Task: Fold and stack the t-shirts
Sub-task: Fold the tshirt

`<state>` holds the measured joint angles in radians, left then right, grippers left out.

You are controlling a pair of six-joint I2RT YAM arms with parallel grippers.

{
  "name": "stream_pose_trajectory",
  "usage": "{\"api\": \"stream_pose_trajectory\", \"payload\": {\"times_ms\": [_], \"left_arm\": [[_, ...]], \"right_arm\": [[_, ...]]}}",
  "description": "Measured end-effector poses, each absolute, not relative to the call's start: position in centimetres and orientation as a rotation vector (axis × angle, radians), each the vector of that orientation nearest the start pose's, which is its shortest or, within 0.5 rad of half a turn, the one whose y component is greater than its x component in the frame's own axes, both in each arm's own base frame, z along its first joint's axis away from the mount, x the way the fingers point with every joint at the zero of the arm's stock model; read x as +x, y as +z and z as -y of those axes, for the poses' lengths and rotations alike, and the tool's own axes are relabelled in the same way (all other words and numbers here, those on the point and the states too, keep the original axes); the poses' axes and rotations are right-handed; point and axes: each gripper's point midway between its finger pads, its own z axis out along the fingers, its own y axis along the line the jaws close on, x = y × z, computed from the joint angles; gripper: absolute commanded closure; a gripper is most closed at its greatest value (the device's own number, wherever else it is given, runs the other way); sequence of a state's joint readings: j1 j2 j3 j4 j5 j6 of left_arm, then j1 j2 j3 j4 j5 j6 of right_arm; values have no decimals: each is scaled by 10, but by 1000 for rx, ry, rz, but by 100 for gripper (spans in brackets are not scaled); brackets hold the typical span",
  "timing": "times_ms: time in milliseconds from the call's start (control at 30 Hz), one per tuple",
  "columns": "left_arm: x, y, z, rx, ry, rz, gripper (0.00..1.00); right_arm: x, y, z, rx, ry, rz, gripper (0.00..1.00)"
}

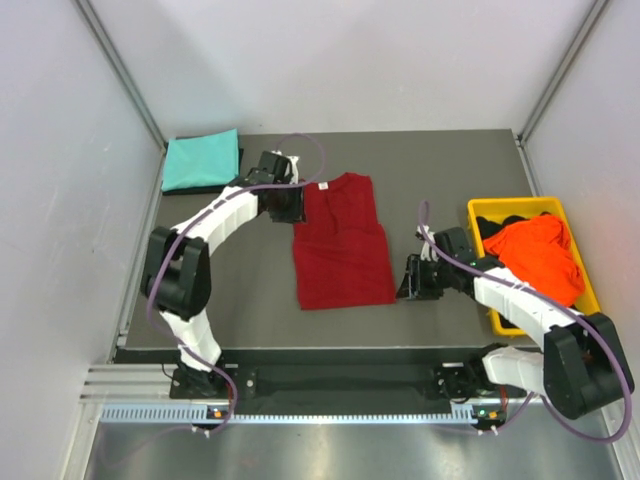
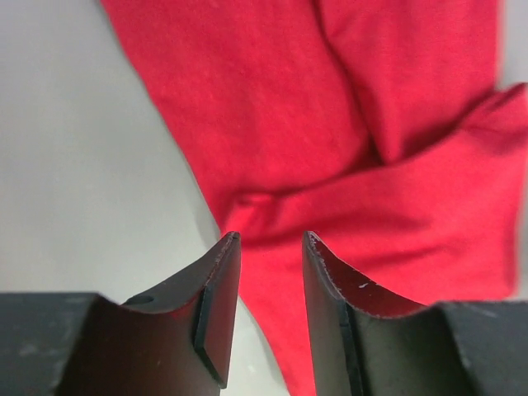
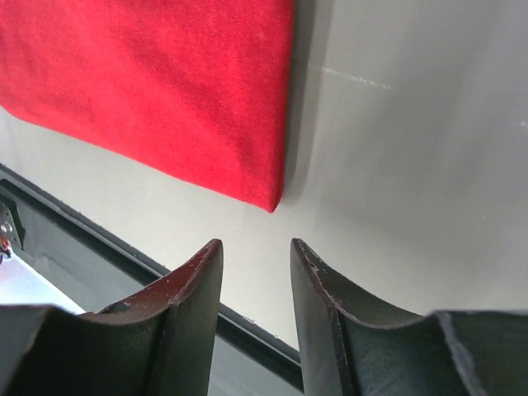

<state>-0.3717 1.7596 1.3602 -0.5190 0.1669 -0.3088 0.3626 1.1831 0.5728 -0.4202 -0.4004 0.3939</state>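
Much of the black tee [image 1: 491, 224] hides under the orange tee [image 1: 540, 256].

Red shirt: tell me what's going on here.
The dark red t-shirt lies mid-table, sides folded in. The left gripper is at its far left corner, the right gripper by its near right corner, both open and empty. A teal t-shirt lies folded far left; an orange t-shirt sits in the yellow bin.

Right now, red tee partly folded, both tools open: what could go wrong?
1. Left tool hangs over bunched layers at the shoulder of the dark red t-shirt; closing there may pinch only some and undo the fold.
2. Right tool sits off the hem corner; closing there may grab nothing.
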Motion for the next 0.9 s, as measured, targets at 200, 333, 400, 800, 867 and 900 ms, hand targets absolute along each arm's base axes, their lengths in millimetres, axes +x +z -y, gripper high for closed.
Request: {"api": "stream_pose_trajectory", "payload": {"times_ms": [200,333,400,800,867,900], "left_arm": [[404,81,197,251,-417,-2615,60],[406,73,195,318,-393,-2633,60],[405,70,195,335,-390,-2638,60],[398,45,191,410,-364,-2708,68],[398,42,190,412,-358,-2715,76],[398,41,189,411,-356,-2716,78]], "right_arm": [[196,55,-164,-124,793,-2661,61],[196,58,-165,-132,803,-2650,60],[196,58,-166,-134,805,-2647,60],[202,62,-168,-138,809,-2630,60],[203,63,-168,-138,810,-2627,60],[203,63,-168,-138,810,-2629,60]]}}
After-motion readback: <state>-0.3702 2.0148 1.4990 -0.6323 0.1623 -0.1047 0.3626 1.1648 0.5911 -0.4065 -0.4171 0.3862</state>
